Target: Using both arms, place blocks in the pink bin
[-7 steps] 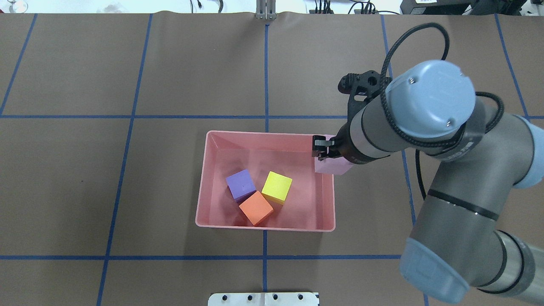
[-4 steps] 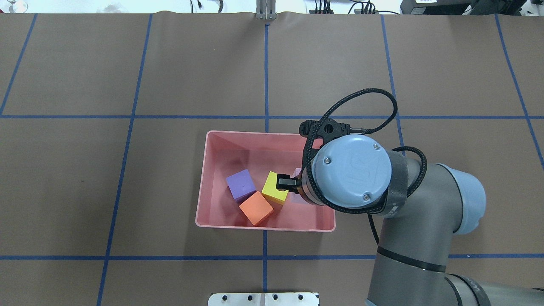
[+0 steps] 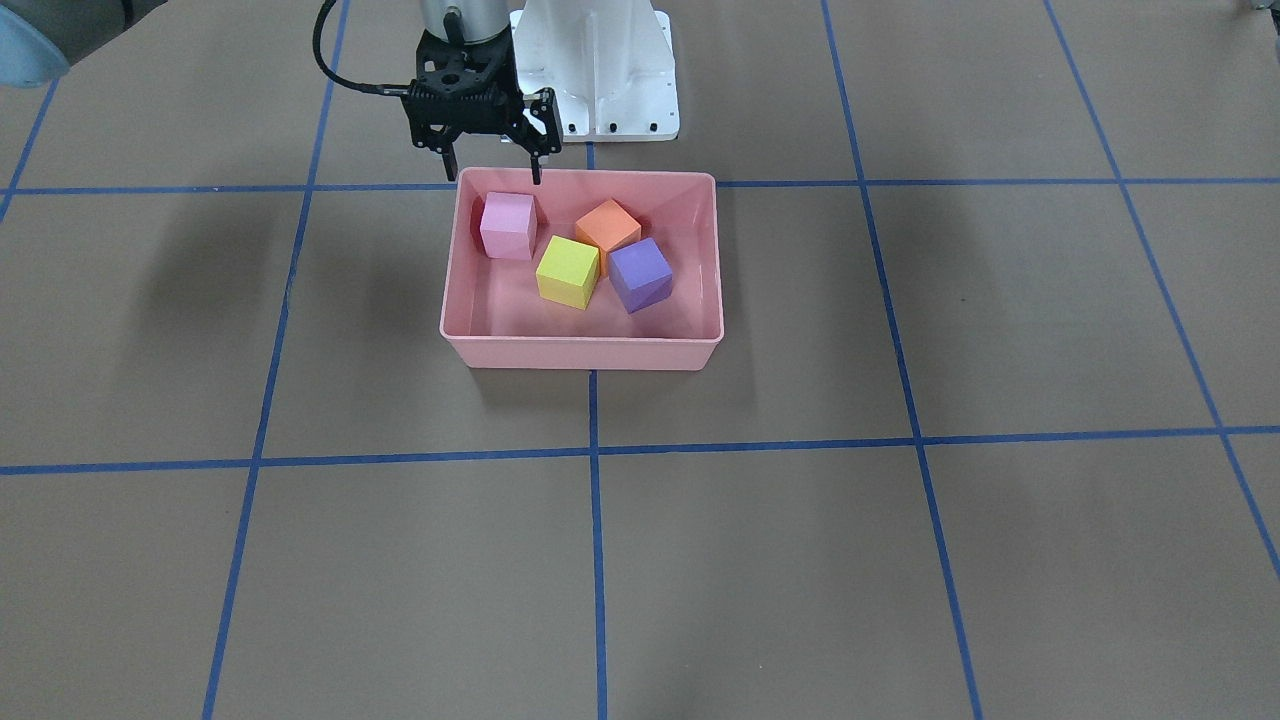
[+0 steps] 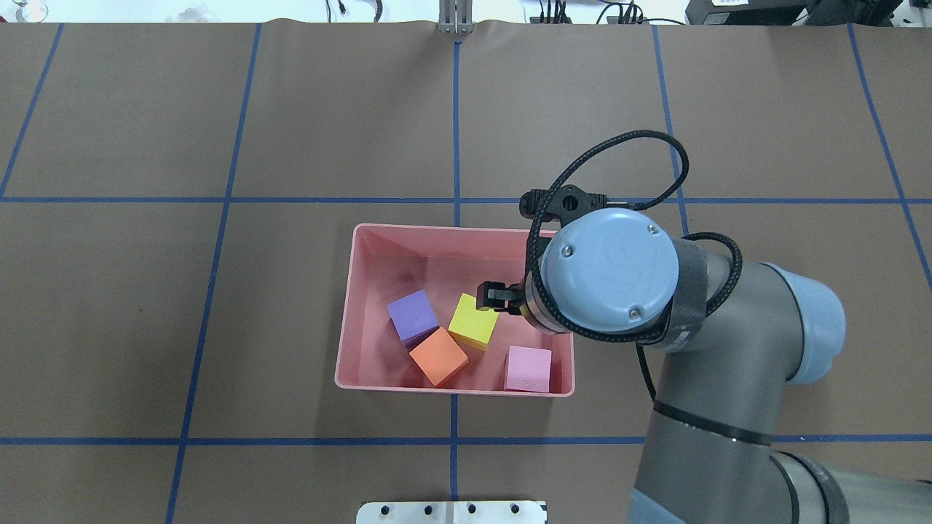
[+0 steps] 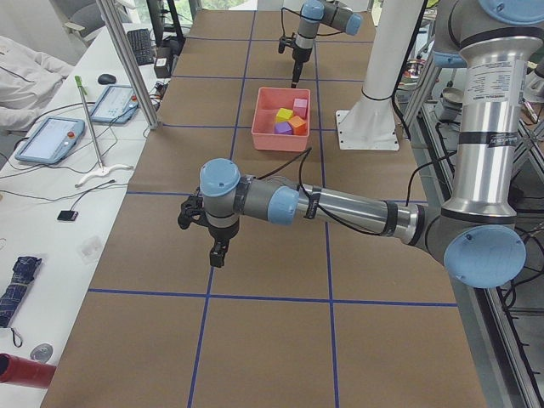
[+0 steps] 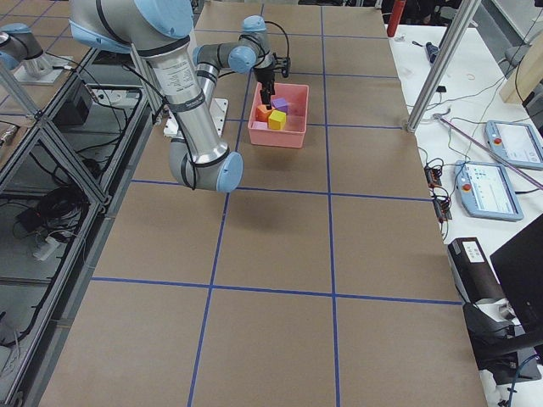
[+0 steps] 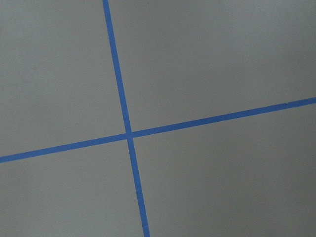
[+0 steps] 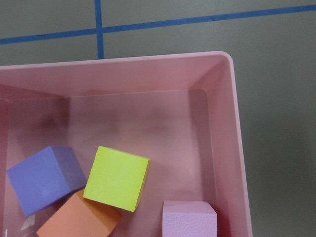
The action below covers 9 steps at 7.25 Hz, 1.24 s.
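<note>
Plainly, the brown, blue-taped tabletop (image 4: 145,306) carries a shallow salmon-pink bin (image 4: 349,313) centrally, four matte cubes (image 4: 474,321) inside; the right arm (image 4: 721,320) hangs its jaws spread and empty above it; the left arm (image 5: 340,208) hangs empty over bare tabletop; whether its jaws are open, cannot tell.

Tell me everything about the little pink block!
The little pink block is a pale pink, matte cube that looks like foam. It sits flat on the floor of the pink bin, in a corner by the wall, not touching the yellow block or the orange block. Nothing grips it; the right claw hangs open above the bin.
</note>
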### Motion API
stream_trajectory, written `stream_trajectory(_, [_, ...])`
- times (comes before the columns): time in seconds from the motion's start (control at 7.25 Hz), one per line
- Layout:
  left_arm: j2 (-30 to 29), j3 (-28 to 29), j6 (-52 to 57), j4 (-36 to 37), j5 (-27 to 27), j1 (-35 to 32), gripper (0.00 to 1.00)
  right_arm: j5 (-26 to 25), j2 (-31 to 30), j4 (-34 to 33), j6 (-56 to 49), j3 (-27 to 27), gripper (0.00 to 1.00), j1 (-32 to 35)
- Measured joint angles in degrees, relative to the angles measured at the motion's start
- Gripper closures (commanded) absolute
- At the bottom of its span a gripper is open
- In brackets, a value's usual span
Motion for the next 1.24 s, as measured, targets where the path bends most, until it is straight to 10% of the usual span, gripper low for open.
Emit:
stream_trajectory(0.69, [3.4, 0.5, 0.3, 0.8, -0.1, -1.7, 0.00, 24.3, -6.0, 0.4, -37.6, -4.8, 0.00, 31.8])
stream_trajectory(1.24, [7.6, -0.2, 7.6, 0.7, -0.9, -6.4, 0.00, 30.5, -12.1, 0.8, -73.0, -18.3, 0.00, 50.5])
